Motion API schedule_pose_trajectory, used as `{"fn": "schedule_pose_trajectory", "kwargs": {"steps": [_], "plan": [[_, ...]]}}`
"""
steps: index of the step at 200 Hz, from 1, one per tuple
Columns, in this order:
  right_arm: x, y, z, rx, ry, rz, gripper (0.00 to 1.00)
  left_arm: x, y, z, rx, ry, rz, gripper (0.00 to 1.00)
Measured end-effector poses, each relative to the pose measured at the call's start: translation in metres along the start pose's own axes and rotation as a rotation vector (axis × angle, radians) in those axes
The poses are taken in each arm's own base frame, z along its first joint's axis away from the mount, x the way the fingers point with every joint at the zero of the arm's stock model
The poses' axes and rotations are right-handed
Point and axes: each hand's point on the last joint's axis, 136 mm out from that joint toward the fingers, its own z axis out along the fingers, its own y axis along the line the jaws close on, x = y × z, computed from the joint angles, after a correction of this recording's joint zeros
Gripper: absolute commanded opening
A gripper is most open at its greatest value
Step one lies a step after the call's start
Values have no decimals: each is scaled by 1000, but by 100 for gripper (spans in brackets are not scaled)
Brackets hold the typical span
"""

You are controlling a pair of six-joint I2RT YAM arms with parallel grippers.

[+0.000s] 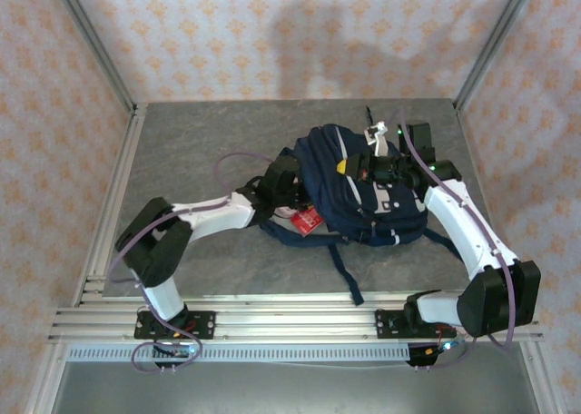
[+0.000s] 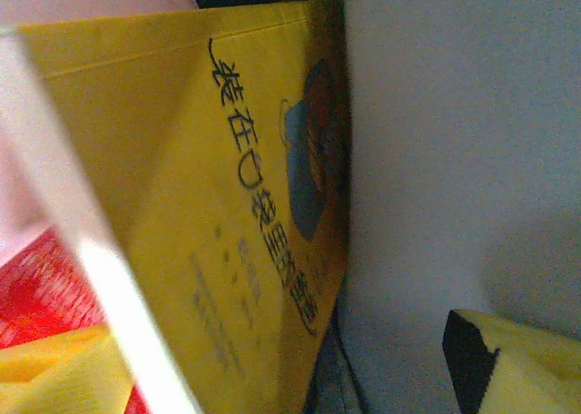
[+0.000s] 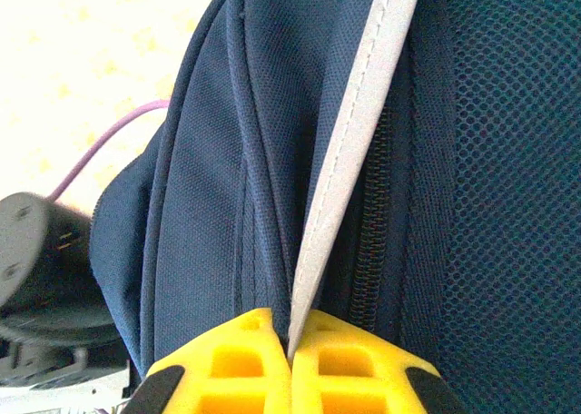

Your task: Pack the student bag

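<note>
**Item: student bag (image 1: 374, 221).** Navy backpack lying flat on the grey table (image 1: 200, 142), right of centre and toward the far side. Its dark straps trail toward the near edge.

**Right gripper (image 3: 290, 364).**
- Position: on top of the bag, toward its far side.
- Fingers: the yellow tips are pressed together, pinching the white trim stripe (image 3: 349, 151) that runs beside the dark zipper (image 3: 368, 219).
- Adjacent: mesh panel (image 3: 508, 160) to one side and plain navy fabric to the other.
- Judged purpose: holding the edge of the opening up or steady.

**Left gripper (image 2: 281, 369).**
- Position: at the bag's left side, seemingly pushed into the opening.
- Fingers: spread well apart, one tip at each lower corner of the wrist view. Neither pad is seen to press on anything.

**Contents seen at the opening.**
- Yellow book (image 2: 209, 205) with printed Chinese characters and a cover picture, standing on edge against a pale grey-blue surface that is probably the lining.
- Red item (image 1: 309, 220), half out of the bag at its near-left edge. It is not fully stowed.

**Progress (judgement).**
- Packing looks well advanced, as no loose articles lie elsewhere on the table.
- The yellow book appears seated inside.
- Remaining: push the red item fully in, withdraw the left gripper, and close the zipper if that is required. Whether the zipper has begun to close cannot be told.
</note>
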Motion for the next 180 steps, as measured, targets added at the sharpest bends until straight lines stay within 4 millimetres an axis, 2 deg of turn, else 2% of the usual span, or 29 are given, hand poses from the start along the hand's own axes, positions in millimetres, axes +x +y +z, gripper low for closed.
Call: {"fn": "schedule_pose_trajectory", "kwargs": {"steps": [27, 57, 84, 108, 121, 138, 151, 180], "plan": [[-1, -4, 4, 4, -16, 12, 0, -4, 6, -30, -30, -47, 25, 87], [6, -2, 14, -13, -5, 21, 0, -9, 44, -54, -134, -94, 8, 85], [8, -4, 23, 21, -8, 23, 0, -9, 68, -85, -221, -143, 14, 74], [5, -17, 37, 93, -27, 43, 0, -12, 68, -114, -245, -197, 49, 64], [6, -25, 48, 145, -30, 66, 0, -11, 63, -123, -253, -217, 79, 62], [4, -40, 63, 216, -35, 111, 0, -5, 58, -128, -261, -223, 131, 60], [1, -54, 74, 273, -49, 144, 0, 8, 57, -125, -281, -200, 179, 59], [-4, -93, 90, 433, -105, 222, 0, 49, 62, -100, -348, -86, 300, 57]]}}
